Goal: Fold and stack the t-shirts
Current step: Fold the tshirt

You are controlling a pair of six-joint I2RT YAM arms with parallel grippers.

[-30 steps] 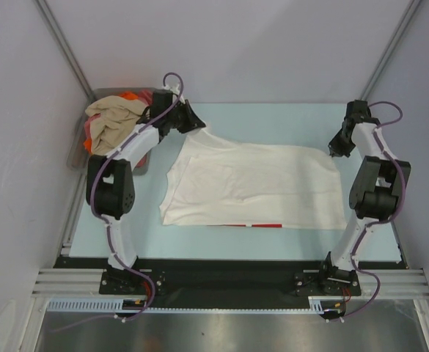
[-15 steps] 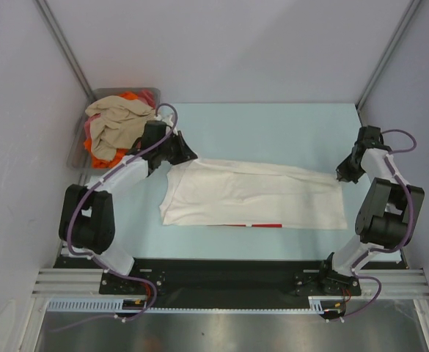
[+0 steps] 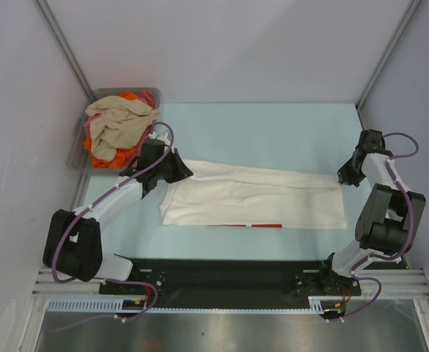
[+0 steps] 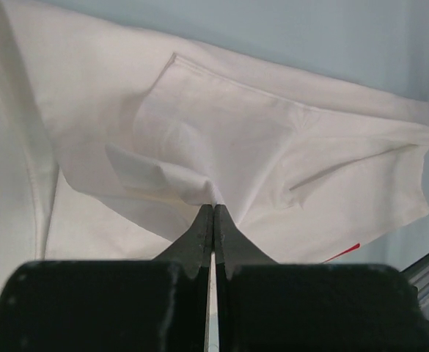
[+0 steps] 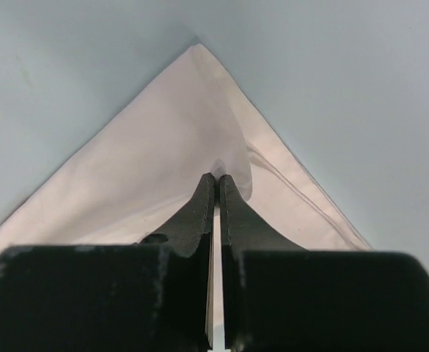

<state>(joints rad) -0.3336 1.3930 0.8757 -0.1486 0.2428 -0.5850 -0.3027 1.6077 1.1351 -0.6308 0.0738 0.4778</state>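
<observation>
The left pincer point(image 3: 182, 171) is squeezing tight on a little bunch of the white t-shirt point(image 3: 258, 198). Its two fingers are pressing together with the cloth caught at their tips. The right pincer point(image 3: 344, 178) is doing the same, clamping the pointed corner of the shirt right at its tips.

The white t-shirt is lying on the table point(image 3: 273, 128), stretching in a long band between the two pincers. Most of it is sitting on the near side of both of them. A thin red strip of print point(image 3: 262, 225) is peeking out along the near edge.

It looks like the first fold is only being made, so the job is just starting. This shirt is not looking like a neat small square yet. No stack is showing anywhere on the table.

Behind the left pincer and out to its left, a grey tray point(image 3: 77, 152) is holding more shirts in a messy heap: a beige shirt point(image 3: 115, 121), an orange shirt point(image 3: 97, 152) and a pink-red shirt point(image 3: 149, 97). Those are all waiting to be folded.
</observation>
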